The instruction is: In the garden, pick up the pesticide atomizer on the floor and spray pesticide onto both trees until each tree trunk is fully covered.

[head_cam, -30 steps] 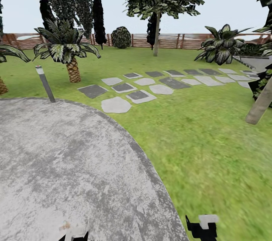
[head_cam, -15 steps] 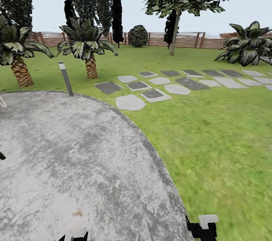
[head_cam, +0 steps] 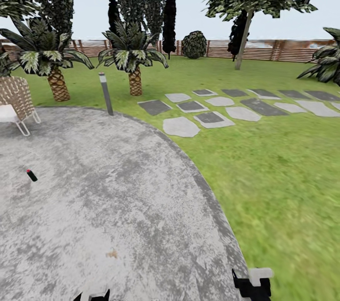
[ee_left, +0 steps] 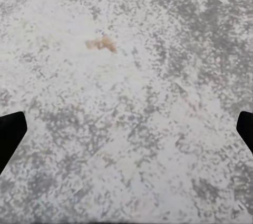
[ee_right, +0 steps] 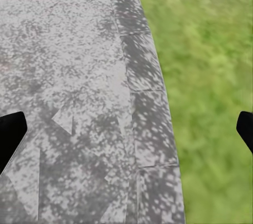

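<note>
Across the green lawn (head_cam: pixel 283 173), one tall tree stands by the fence, its pale grey-tan trunk (head_cam: pixel 243 40) bare under a green-and-white crown. A small dark object with a red tip (head_cam: pixel 31 175) lies on the grey paving at the left; I cannot tell whether it is the pesticide atomizer. My left gripper (head_cam: pixel 92 297) and right gripper (head_cam: pixel 250 286) peek in at the bottom edge. The left gripper (ee_left: pixel 126 129) is open over bare paving. The right gripper (ee_right: pixel 126 129) is open over the paving's edge, beside the grass. Both are empty.
A round grey patio (head_cam: pixel 104 197) fills the near left. A wicker chair (head_cam: pixel 14 100), a short lamp post (head_cam: pixel 106 93) and two palms (head_cam: pixel 134 79) stand at its far rim. Stepping stones (head_cam: pixel 208 112) cross the grass. A wooden fence (head_cam: pixel 283 49), dark conifers and a shrub (head_cam: pixel 194 45) close the back.
The camera has swung left, so the whole scene has shifted right. The chair and the small red-tipped object have come into view; a near trunk at the right edge has left it.
</note>
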{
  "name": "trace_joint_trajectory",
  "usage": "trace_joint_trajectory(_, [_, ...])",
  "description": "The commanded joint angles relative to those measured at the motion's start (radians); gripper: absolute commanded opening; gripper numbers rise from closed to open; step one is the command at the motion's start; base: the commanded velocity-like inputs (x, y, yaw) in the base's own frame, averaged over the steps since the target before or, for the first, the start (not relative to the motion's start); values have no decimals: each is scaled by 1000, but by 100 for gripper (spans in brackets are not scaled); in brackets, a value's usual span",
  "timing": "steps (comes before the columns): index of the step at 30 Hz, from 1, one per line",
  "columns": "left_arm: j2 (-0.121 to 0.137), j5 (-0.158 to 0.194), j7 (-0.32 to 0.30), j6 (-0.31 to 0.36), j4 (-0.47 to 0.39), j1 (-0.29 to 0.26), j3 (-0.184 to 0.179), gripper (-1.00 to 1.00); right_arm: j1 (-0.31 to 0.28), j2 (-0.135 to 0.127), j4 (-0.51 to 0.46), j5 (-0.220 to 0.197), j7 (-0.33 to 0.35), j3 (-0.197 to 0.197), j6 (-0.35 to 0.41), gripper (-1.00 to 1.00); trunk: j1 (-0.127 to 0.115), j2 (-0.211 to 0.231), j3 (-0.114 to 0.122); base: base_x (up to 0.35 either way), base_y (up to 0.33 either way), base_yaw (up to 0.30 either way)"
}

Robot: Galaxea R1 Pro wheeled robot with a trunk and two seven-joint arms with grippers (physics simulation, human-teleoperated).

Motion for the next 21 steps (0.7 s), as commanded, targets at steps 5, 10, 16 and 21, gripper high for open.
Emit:
trace_joint_trajectory(5, [0, 5, 1, -3, 2, -1, 0, 100, 0, 0, 1, 11, -5, -7, -3, 100, 19, -36, -17, 0, 0, 278])
trace_joint_trajectory(10, [0, 5, 3, -3, 2, -1, 0, 100, 0, 0, 1, 11, -5, -7, -3, 100, 38, -71, -32, 0, 0, 278])
trace_joint_trajectory(16, [0, 5, 4, -3, 2, -1, 0, 100, 0, 1, 1, 12, -5, -7, -3, 100, 61, -113, -51, 0, 0, 278])
trace_joint_trajectory(21, [-1, 5, 4, -3, 2, -1, 0, 100, 0, 2, 1, 12, -5, -6, -3, 100, 81, -148, -68, 0, 0, 278])
